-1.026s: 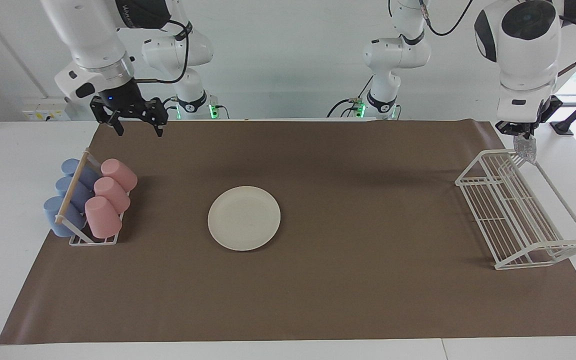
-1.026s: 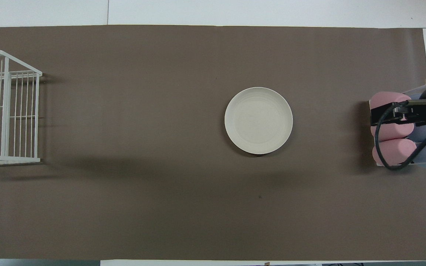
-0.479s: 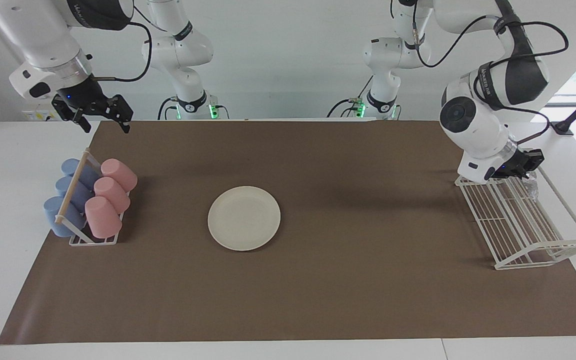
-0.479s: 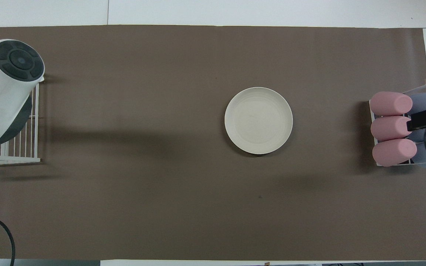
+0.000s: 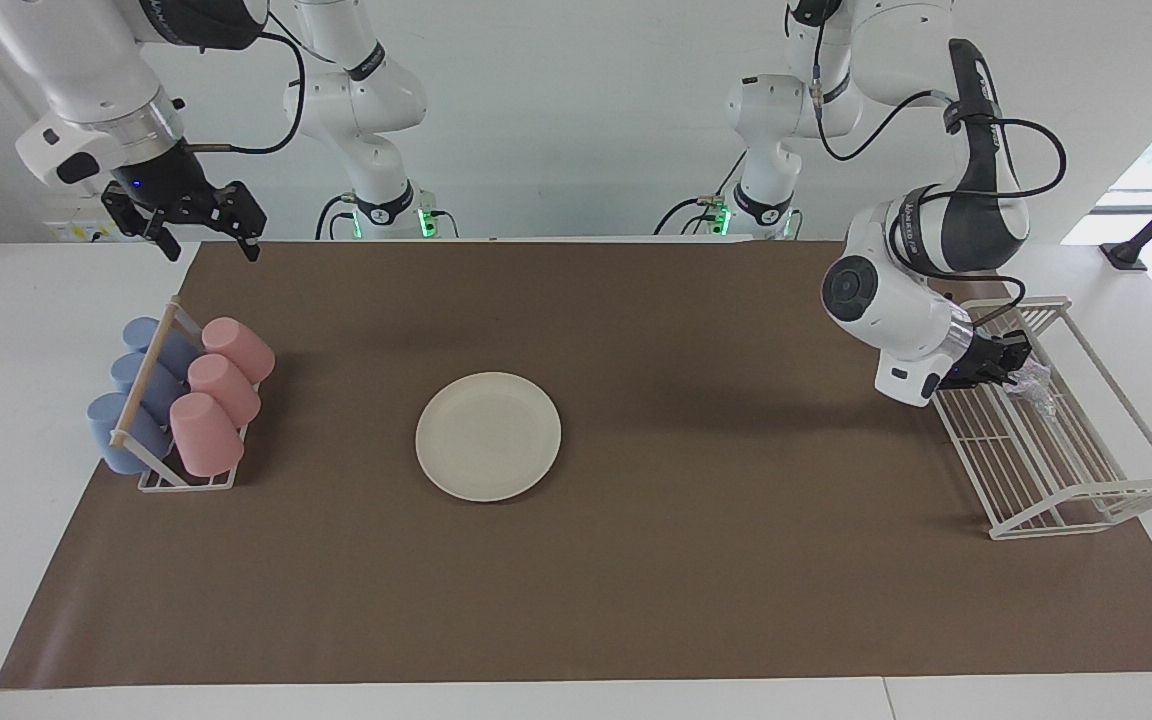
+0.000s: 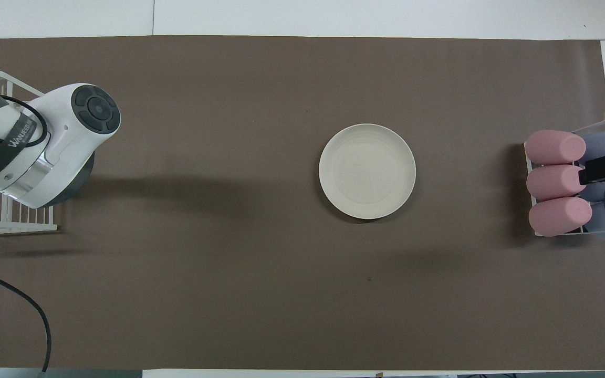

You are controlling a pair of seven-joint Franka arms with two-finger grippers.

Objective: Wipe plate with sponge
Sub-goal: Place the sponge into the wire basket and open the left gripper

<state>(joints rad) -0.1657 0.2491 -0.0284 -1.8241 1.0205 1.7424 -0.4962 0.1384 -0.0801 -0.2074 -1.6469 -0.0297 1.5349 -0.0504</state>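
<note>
1. Likely step: setting the sponge (image 5: 1038, 379) down in the white wire rack (image 5: 1086, 500). Lies in the rack, right at the tips of the left gripper (image 5: 1014, 362). Still pinched.
2. Lower the mesh pad by its bulk, not by a loose fold. Keep clear of the wires, let go and lift straight up before swinging away.
3. The cream plate (image 5: 488, 436) is flat on the mat, well apart from those tips.
4. Waiting over the cup rack (image 5: 151, 375): right gripper (image 5: 204, 228), fingers spread, holding nothing.
5. Brown paper mat (image 5: 636, 580) over a white table (image 5: 16, 400). Could wrinkle under wiping, so press lightly. Plain white wall at the robots' end.
</note>
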